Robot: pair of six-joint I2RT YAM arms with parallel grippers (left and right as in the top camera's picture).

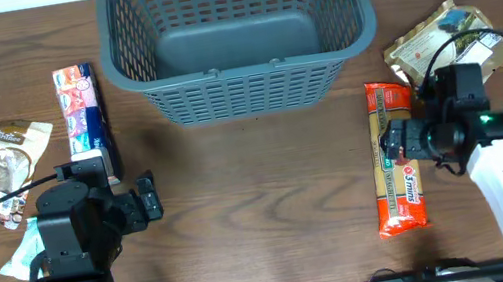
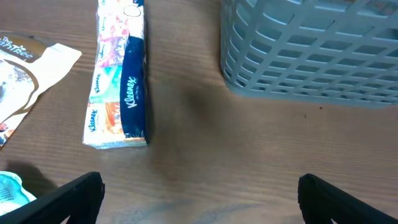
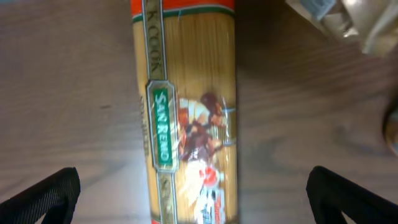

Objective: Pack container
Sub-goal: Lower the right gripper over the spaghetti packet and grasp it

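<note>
1. I'm looking down on the large dark grey rectangular plastic container (image 1: 244, 92) with lattice sides, sitting at the far middle of the brown wooden counter (image 1: 259, 190). Its solid floor is showing bare, so nothing is packed yet.
2. I'm hanging my right gripper (image 3: 193, 186) spread wide over the long orange-and-gold plastic spaghetti packet (image 3: 186, 93), one finger on each side and gripping nothing. I'm not touching the wrapper.
3. I'm holding my left gripper (image 2: 199, 190) wide open too and empty, above bare counter just short of the long blue-and-white tissue pack (image 2: 118, 87), which is lying left of the container.
4. Other goods are lying out on the counter: a brown paper snack pouch (image 1: 2, 165) at the far left, a small teal packet (image 1: 18, 254) beside my left arm, and a gold-brown foil pouch (image 1: 443, 40) right of the container.
5. I'm judging the job to be at its very start, with five packets to go in. The spaghetti looks like my first pick: closing across its width, lifting, then carrying it over the rim.
</note>
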